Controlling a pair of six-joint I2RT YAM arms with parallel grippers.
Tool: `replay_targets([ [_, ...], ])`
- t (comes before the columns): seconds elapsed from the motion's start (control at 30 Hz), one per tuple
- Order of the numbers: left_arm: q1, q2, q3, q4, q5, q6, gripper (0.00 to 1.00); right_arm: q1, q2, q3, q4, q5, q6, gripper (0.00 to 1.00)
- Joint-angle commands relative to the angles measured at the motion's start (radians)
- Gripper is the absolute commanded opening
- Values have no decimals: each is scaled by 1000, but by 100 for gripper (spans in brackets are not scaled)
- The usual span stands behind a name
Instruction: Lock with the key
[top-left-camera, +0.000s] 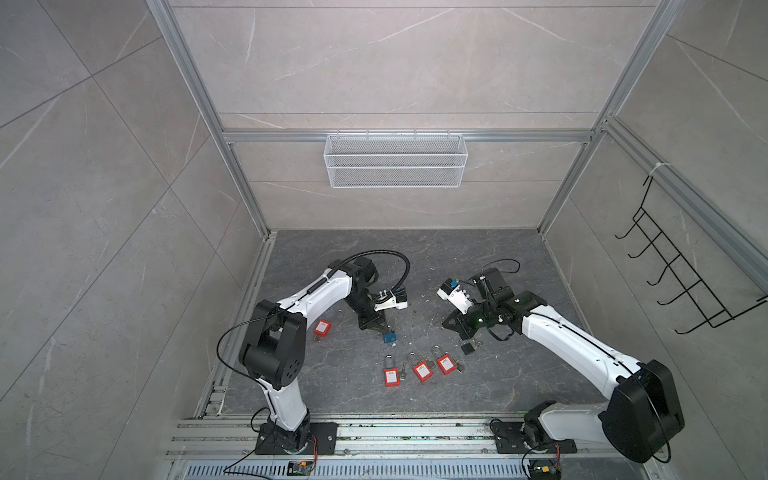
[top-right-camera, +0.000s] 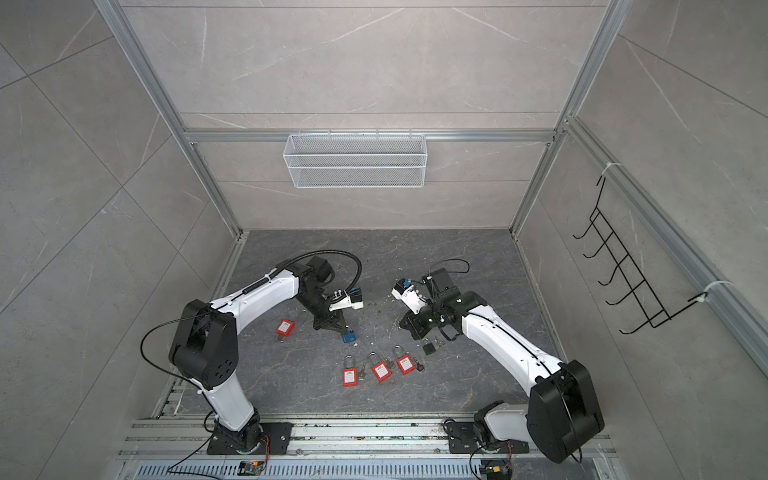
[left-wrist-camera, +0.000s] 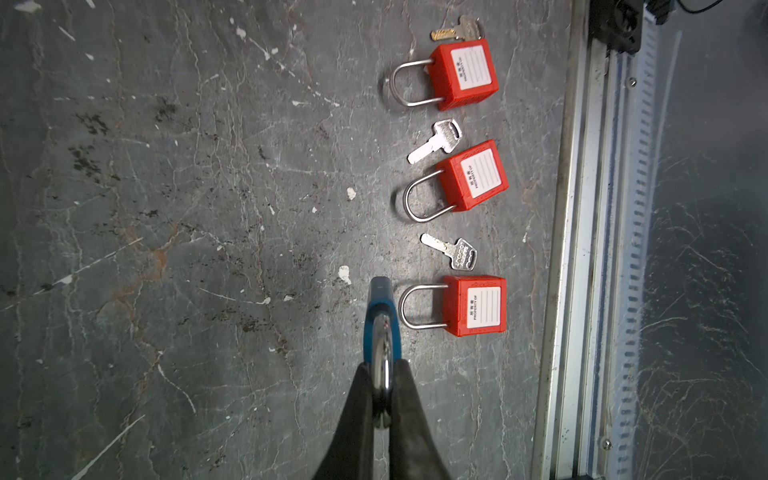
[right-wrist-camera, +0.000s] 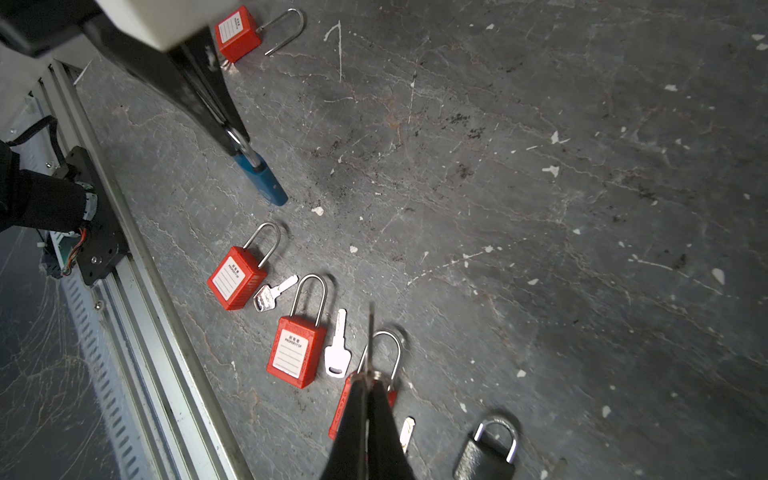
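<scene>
Within tiled walls (top-left-camera: 395, 62) — scuffed grey floor (top-left-camera: 436, 253)

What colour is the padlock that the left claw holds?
The padlock is blue, clearest in the right wrist view.

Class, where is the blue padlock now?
In both top views the blue padlock is left of centre, its shackle pinched in the left gripper, just beyond the row of red padlocks.

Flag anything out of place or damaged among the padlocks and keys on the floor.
One red padlock lies alone near the left arm, away from the row of three, its shackle apparently swung open. White chips litter the scuffed floor. Nothing else stands out.
</scene>
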Motion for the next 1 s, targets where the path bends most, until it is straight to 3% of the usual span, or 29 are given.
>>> replay_targets([
  [0.0,3,17,35,-32,-10,43,0,12,12,-27,57,-26,94,0],
  [0.33,-7,106,52,-36,9,59,0,73,73,-53,146,-3,228,0],
  [0.77,-13,193,91,19,-89,1,0,170,138,-93,265,-1,423,0],
  [0.97,-7,195,94,76,-115,-45,18,186,211,-29,232,-8,508,0],
])
